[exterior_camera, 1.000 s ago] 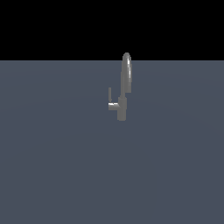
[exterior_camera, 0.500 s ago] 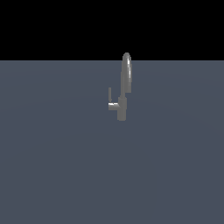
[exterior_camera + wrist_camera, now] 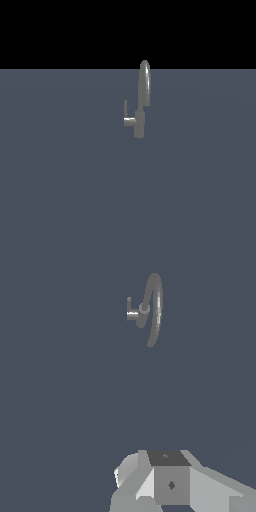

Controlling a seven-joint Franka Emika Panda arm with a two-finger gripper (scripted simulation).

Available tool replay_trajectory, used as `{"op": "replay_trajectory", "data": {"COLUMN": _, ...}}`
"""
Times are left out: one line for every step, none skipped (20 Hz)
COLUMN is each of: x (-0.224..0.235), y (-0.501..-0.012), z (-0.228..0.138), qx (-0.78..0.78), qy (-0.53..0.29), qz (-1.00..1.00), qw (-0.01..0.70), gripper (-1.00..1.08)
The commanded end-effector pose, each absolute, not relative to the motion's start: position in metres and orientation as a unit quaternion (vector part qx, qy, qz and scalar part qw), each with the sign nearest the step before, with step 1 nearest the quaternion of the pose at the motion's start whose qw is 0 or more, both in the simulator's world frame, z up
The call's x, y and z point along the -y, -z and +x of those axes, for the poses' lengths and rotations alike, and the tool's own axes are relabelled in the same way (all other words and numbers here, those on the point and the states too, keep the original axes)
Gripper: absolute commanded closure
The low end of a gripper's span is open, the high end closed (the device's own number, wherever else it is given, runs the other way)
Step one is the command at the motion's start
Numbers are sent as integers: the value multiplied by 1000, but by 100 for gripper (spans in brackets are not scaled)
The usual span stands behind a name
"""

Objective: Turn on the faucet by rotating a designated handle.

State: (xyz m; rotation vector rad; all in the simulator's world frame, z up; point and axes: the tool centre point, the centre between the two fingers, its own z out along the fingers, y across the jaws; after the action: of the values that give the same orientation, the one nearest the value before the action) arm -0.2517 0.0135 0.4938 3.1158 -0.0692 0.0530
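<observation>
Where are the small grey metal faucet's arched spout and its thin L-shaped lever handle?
grey arched spout [image 3: 145,82], exterior view, upper curve.
thin grey L-shaped lever handle [image 3: 125,108], exterior view, upright bar.

upright faucet [image 3: 142,107], handle [image 3: 127,114] at exterior view's left

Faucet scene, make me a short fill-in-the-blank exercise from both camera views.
1. In the exterior view, the handle sticks out from the faucet toward that view's ____.
2. The spout is shaped like an ____.
3. The handle's slim bar points ____.
4. The gripper appears only in the ____ view.

Missing words: left; arch; up; wrist
</observation>
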Motion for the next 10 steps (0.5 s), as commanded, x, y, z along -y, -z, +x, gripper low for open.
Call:
{"op": "replay_trajectory", "data": {"x": -15, "y": -502, "z": -251, "qx": 36, "qy": -30, "qz": 999, "qw": 14, "gripper": 108}}
{"op": "replay_trajectory", "data": {"x": -16, "y": -507, "z": -251, "qx": 43, "qy": -36, "qz": 998, "qw": 14, "gripper": 108}}
{"op": "replay_trajectory", "data": {"x": -17, "y": -511, "z": -251, "qx": 50, "qy": -43, "qz": 998, "qw": 15, "gripper": 108}}
{"op": "replay_trajectory", "data": {"x": -18, "y": -516, "z": -251, "qx": 59, "qy": -50, "qz": 997, "qw": 16, "gripper": 108}}
{"op": "replay_trajectory", "data": {"x": -20, "y": -521, "z": -251, "qx": 67, "qy": -58, "qz": 996, "qw": 17, "gripper": 108}}
{"op": "replay_trajectory", "data": {"x": -22, "y": -526, "z": -251, "qx": 76, "qy": -66, "qz": 995, "qw": 18, "gripper": 108}}
{"op": "replay_trajectory", "data": {"x": -23, "y": -532, "z": -251, "qx": 86, "qy": -75, "qz": 993, "qw": 19, "gripper": 108}}
{"op": "replay_trajectory", "data": {"x": -26, "y": -538, "z": -251, "qx": 96, "qy": -85, "qz": 992, "qw": 20, "gripper": 108}}
{"op": "replay_trajectory", "data": {"x": -28, "y": -545, "z": -250, "qx": 107, "qy": -94, "qz": 989, "qw": 22, "gripper": 108}}
{"op": "replay_trajectory", "data": {"x": -31, "y": -551, "z": -250, "qx": 118, "qy": -105, "qz": 987, "qw": 24, "gripper": 108}}
